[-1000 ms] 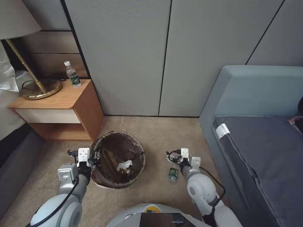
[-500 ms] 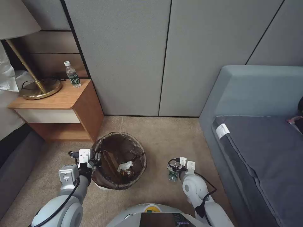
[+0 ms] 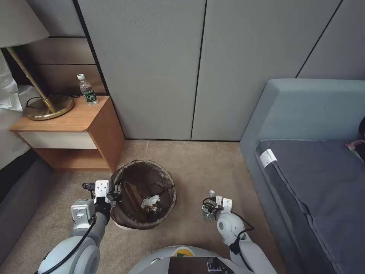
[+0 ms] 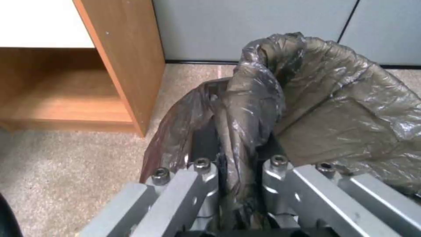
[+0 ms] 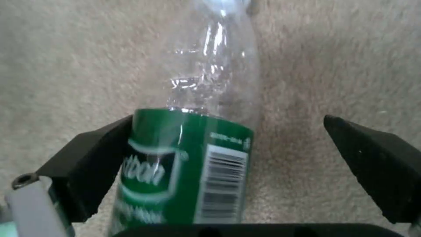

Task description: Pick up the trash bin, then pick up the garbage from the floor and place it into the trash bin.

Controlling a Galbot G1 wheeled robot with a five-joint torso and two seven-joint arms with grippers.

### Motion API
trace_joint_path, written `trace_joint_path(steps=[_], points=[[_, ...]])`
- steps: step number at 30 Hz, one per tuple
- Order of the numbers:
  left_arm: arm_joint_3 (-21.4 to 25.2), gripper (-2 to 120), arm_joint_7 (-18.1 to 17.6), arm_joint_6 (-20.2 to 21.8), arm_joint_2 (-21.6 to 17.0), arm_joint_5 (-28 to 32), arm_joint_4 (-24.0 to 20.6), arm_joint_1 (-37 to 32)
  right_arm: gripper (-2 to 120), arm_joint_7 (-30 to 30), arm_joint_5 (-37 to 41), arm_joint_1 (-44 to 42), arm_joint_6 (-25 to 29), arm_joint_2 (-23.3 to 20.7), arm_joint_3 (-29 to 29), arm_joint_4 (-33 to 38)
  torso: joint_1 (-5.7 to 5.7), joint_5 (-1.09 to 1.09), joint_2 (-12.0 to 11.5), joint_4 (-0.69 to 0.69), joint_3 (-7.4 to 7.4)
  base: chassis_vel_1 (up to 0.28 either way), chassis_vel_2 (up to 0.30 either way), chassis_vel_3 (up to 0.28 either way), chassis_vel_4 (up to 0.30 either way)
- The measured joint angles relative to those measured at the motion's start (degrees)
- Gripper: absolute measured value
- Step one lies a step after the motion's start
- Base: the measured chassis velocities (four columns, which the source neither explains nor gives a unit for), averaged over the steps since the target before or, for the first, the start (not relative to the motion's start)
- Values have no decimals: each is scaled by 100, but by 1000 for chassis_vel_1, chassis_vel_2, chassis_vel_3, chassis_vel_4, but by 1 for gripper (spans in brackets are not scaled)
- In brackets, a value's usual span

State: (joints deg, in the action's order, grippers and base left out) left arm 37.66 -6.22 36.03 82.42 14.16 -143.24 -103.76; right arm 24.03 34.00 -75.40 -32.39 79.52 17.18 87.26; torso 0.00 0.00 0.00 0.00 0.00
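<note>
The trash bin [image 3: 143,195], held above the carpet, is clamped at its bag-covered rim by the left gripper [image 3: 114,193]. A green-labelled plastic bottle [image 5: 197,144] is seen lying on the carpet between the spread jaws of the right gripper [image 5: 236,164], against one of them

Beige carpet [image 3: 190,160] runs to a grey panelled wall [image 3: 159,68]. A wooden nightstand [image 3: 72,129] bearing a brass lamp [image 3: 42,102] stands left; a grey-blue sofa [image 3: 304,114] sits right.
</note>
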Motion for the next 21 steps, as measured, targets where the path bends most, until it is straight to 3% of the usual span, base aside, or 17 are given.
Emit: trace_joint_path(steps=[8, 21], points=[[2, 7, 1, -1, -6, 0, 0, 19, 99, -142, -65, 75, 27, 79, 14, -212, 0, 0, 0, 0, 0, 0, 0, 0, 0], [-5, 7, 3, -4, -41, 7, 0, 94, 53, -221, -282, -86, 92, 61, -2, 97, 0, 0, 0, 0, 0, 0, 0, 0, 0]])
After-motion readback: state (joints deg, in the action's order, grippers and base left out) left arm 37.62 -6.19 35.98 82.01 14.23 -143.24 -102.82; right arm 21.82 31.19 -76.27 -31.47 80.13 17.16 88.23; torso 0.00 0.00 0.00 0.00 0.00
